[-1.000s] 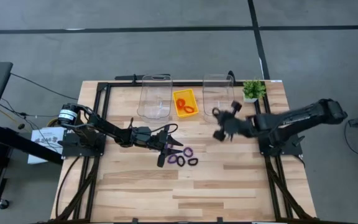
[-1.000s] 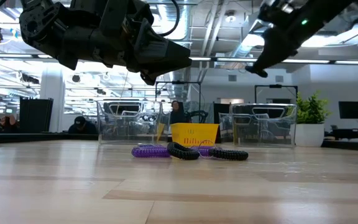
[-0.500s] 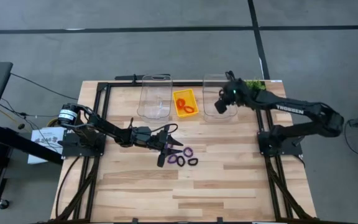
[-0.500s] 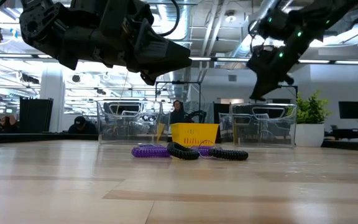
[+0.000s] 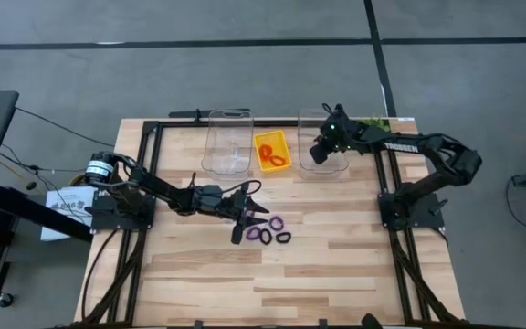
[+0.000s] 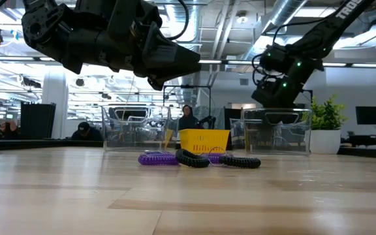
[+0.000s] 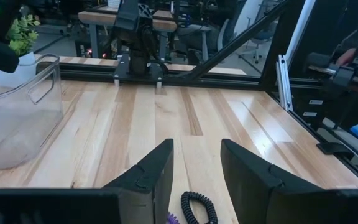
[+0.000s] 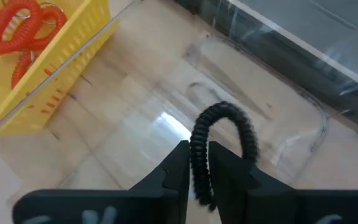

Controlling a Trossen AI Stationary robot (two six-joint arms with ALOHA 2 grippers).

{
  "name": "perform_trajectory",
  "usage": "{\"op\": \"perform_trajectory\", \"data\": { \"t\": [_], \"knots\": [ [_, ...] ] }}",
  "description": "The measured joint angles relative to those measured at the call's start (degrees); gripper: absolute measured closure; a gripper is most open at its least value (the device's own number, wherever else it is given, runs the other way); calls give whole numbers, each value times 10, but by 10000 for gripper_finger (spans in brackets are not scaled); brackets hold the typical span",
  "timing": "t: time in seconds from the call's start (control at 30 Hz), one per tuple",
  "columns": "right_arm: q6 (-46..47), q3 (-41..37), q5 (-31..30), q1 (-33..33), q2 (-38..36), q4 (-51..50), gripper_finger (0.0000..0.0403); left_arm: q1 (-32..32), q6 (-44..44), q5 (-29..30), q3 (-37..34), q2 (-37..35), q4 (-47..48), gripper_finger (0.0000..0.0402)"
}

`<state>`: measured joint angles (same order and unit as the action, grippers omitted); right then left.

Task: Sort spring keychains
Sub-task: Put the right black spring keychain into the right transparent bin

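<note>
The wooden bench [image 5: 272, 274] carries two clear plastic bins, a yellow tray and the loose keychains. The right gripper [image 5: 320, 152] hangs over the right-hand bin [image 5: 320, 119], its jaws narrow and pinching a black spring keychain [image 8: 219, 146] that arcs above the bin's floor in the right wrist view. The step in hand appears to be the drop: it is best done with the loop well inside the walls, jaws parted only enough to free the coil, then a straight lift so the coil does not snag a finger. The left gripper [image 5: 245, 216] waits low over the bench centre, jaws part open, just beside the remaining purple and black keychains [image 5: 270, 230]. The left-hand bin [image 5: 226, 142] stands beyond it. The yellow tray [image 5: 273, 137], between the bins, holds the orange-red keychains [image 5: 272, 153]. A small potted plant [image 5: 371, 132] stands close behind the right arm; the bin's rim and this plant are the nearest obstacles on withdrawal.
</note>
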<state>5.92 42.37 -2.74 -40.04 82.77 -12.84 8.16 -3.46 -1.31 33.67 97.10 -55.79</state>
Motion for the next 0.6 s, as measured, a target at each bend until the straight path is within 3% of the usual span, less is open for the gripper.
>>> {"op": "perform_trajectory", "data": {
  "t": [0.37, 0.6],
  "knots": [
    [-1, 0, 0, 7, -4, -3, 290, 0, 0, 0, 0, 0, 1, 271],
    [-1, 0, -2, 22, -29, 3, 283, 0, 0, 0, 0, 0, 3, 271]
  ]
}}
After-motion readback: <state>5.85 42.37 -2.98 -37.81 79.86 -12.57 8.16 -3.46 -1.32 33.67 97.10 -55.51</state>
